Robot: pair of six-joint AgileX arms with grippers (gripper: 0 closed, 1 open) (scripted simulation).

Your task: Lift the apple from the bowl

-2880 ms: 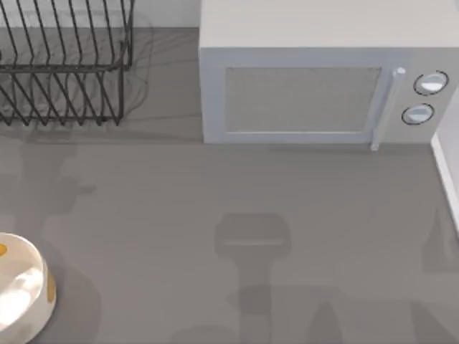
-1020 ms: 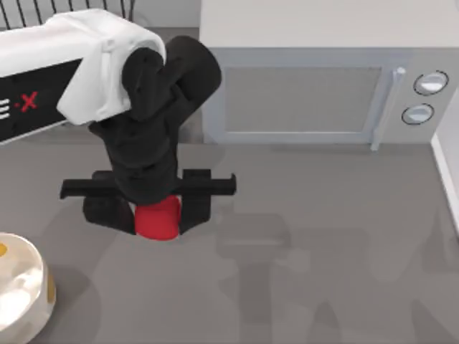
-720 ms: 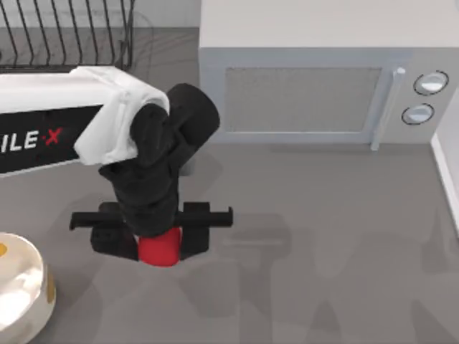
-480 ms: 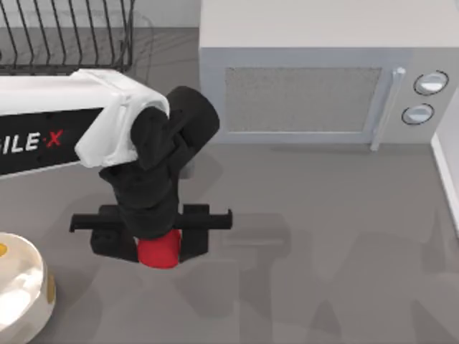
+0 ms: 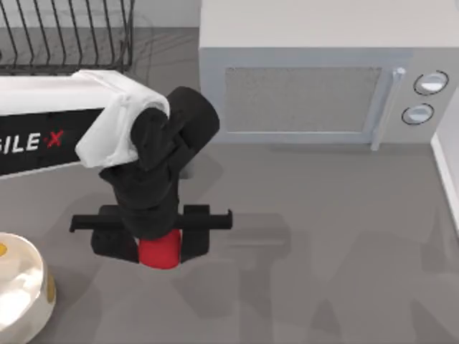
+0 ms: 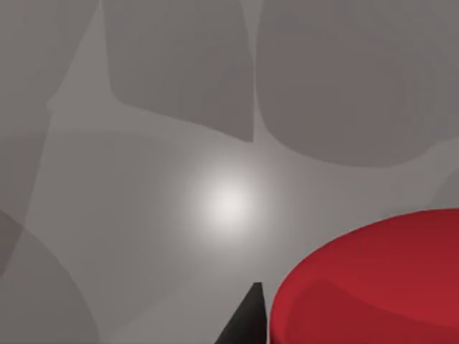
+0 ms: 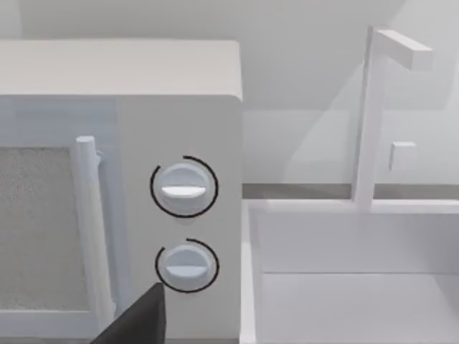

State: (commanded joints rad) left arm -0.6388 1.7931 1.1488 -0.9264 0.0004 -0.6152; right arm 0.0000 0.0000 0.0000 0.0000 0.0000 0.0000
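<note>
Above the table (image 5: 323,229), right of the bowl (image 5: 21,287), the apple (image 5: 159,252) is clamped in the left tool (image 5: 159,247), and could be dropped if that hold is loosened.

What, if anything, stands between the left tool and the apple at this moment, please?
Nothing visible does. In the top view the left tool has its fingers on either side of the apple, holding it above the grey table, to the right of the bowl.

The red apple (image 6: 373,283) sits beside a dark fingertip (image 6: 245,322) above the grey table (image 6: 143,215).
</note>
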